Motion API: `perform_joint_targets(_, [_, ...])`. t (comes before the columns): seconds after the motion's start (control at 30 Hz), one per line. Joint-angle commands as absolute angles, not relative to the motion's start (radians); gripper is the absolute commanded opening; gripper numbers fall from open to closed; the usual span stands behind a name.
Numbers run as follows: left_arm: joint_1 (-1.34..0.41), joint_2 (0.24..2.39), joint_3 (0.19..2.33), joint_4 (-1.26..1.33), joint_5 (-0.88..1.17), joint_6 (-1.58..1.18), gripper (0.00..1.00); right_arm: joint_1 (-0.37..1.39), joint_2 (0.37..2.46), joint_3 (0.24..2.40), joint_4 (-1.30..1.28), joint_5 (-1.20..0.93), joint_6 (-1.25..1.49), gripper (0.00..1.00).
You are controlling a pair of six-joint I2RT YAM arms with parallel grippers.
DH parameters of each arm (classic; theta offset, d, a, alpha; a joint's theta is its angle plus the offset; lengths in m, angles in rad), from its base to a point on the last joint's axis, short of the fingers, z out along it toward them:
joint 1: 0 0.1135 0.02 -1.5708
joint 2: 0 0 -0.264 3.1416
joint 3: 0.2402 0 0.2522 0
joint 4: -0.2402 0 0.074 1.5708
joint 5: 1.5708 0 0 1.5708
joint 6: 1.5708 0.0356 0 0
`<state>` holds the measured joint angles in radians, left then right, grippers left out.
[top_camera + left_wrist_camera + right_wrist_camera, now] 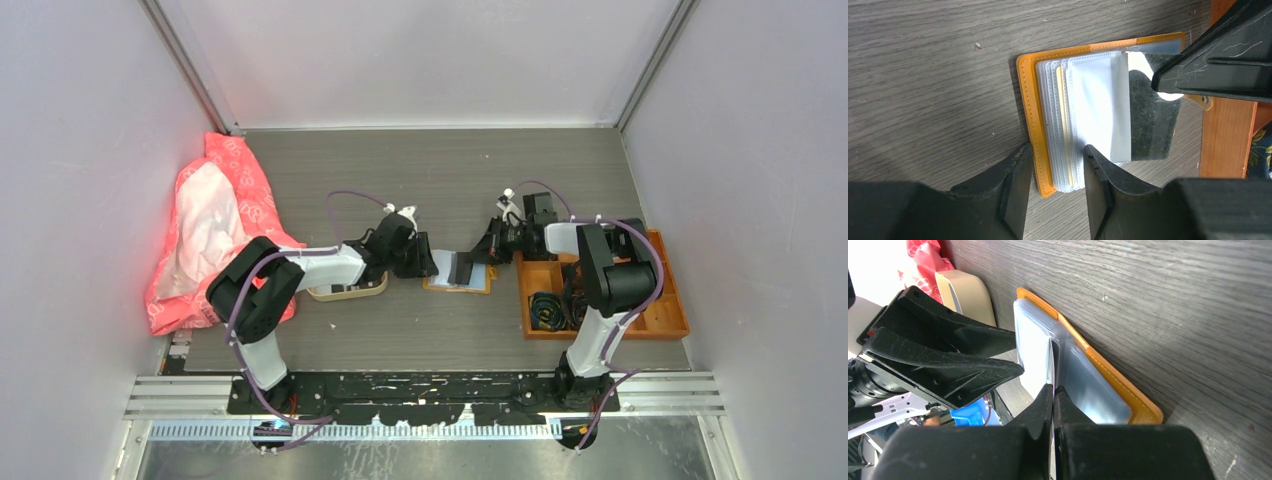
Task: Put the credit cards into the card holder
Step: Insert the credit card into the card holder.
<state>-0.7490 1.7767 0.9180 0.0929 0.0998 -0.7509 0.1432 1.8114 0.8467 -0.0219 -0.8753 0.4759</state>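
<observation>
Two robot arms are meeting over the card holder (458, 284), which is lying open and flat near the middle of the table (400, 170), orange cover down and clear sleeves (1058, 125) fanning out on top. The right gripper (1053, 390) is pinching fully shut on the short end of a dark card (1148, 115), holding it low over the holder with its free end lying against a pale sleeve; whether that end is already inside a pocket cannot be told. The left gripper (1055, 150) is standing about half open with nothing clamped, one finger sitting just beside the cover's stitched edge and the other over the sleeve stack, apparently steadying it.

The card is looking thin, stiff, light and slick, so a grip on one short end is likely suiting it best, leaving the rest free to slide in. The sleeves are looking soft and floppy and are likely to buckle or lift, and the light holder is liable to skid unless pinned at its cover edge.

A beige tray (965, 295) is sitting just beside the holder toward the table's left edge, and an orange box (670, 325) is resting along the right edge
</observation>
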Motion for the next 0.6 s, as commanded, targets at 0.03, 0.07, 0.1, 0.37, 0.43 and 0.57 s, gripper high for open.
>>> perform_joint_targets(0.03, [-0.749,1.818,0.929,0.028,0.116,-0.726,0.43,0.18,1.842,0.882,-0.019,-0.896,0.457,0.05])
perform_joint_targets(0.07, [-0.749,1.818,0.93,0.026,0.117,-0.726,0.43,0.183,1.847,0.884,-0.017,-0.898,0.46,0.05])
perform_joint_targets(0.1, [-0.749,1.818,0.93,0.027,0.118,-0.726,0.43,0.184,1.853,0.886,-0.011,-0.9,0.467,0.06])
perform_joint_targets(0.37, [-0.749,1.811,0.931,0.024,0.122,-0.724,0.43,0.185,1.88,0.903,-0.006,-0.92,0.49,0.1])
perform_joint_targets(0.43, [-0.749,1.813,0.932,0.023,0.124,-0.725,0.43,0.185,1.883,0.909,-0.008,-0.922,0.488,0.1])
perform_joint_targets(0.57, [-0.749,1.809,0.932,0.013,0.118,-0.718,0.43,0.184,1.881,0.924,-0.062,-0.919,0.45,0.09])
